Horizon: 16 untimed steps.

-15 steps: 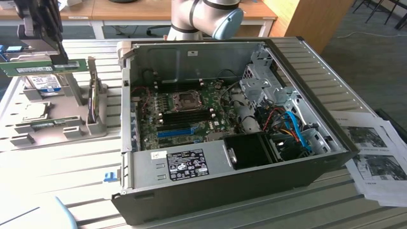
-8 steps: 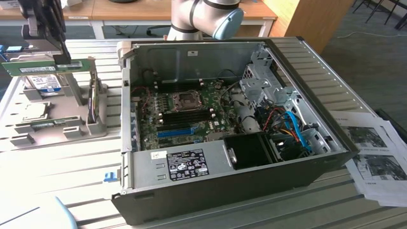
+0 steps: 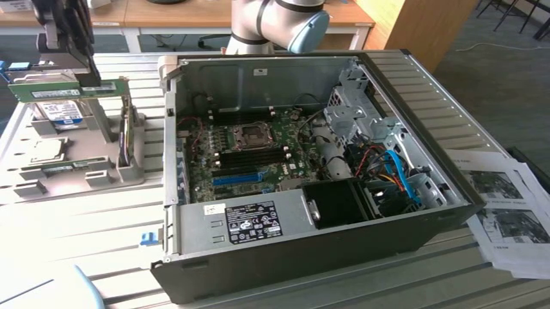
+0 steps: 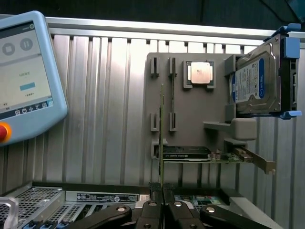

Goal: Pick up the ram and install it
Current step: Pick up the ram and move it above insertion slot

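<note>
In the exterior view, the gripper [image 3: 79, 78] hangs above the grey parts rack [image 3: 60, 175], its fingers pinching the ram [image 3: 51, 91]. The ram lies level, clear of the rack, with its long axis crosswise to the fingers. In the wrist view, the ram [image 4: 162, 138] runs edge-on from the gripper [image 4: 160, 190] toward the rack [image 4: 200, 112], beside a second stick [image 4: 172, 90] seated there.

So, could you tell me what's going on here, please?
The robot arm has its pincer shut on one green ram stick, holding it above the grey parts holder. A second ram stick and a hard drive sit in the holder. The open computer case stands alongside; the ram isn't in it yet.
</note>
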Each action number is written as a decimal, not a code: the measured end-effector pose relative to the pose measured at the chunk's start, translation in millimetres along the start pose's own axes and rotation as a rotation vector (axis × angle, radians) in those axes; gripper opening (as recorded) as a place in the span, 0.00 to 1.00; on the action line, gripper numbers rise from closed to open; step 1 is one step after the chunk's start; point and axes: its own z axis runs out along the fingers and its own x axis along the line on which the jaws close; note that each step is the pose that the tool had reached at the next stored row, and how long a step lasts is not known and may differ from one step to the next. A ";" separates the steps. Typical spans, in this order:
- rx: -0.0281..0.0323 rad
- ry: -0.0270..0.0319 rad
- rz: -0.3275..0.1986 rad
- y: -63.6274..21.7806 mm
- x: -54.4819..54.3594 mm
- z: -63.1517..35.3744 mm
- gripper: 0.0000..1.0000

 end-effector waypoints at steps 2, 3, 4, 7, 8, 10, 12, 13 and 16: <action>0.0000 0.0000 0.000 -1.6 0.0 0.0 0.11; 0.0000 0.0000 0.000 -2.4 0.1 0.0 0.11; 0.0001 -0.0001 0.000 -3.3 0.1 0.0 0.11; 0.0000 0.0000 0.000 -6.1 0.1 -0.1 0.11; 0.0000 0.0000 0.000 -7.0 0.2 -0.1 0.11; 0.0000 0.0000 0.000 -9.1 0.2 -0.2 0.11; 0.0001 0.0000 0.000 -11.1 0.2 -0.2 0.11; 0.0001 0.0000 0.000 -12.1 0.2 -0.2 0.11; 0.0000 0.0000 0.000 -15.1 0.3 -0.3 0.11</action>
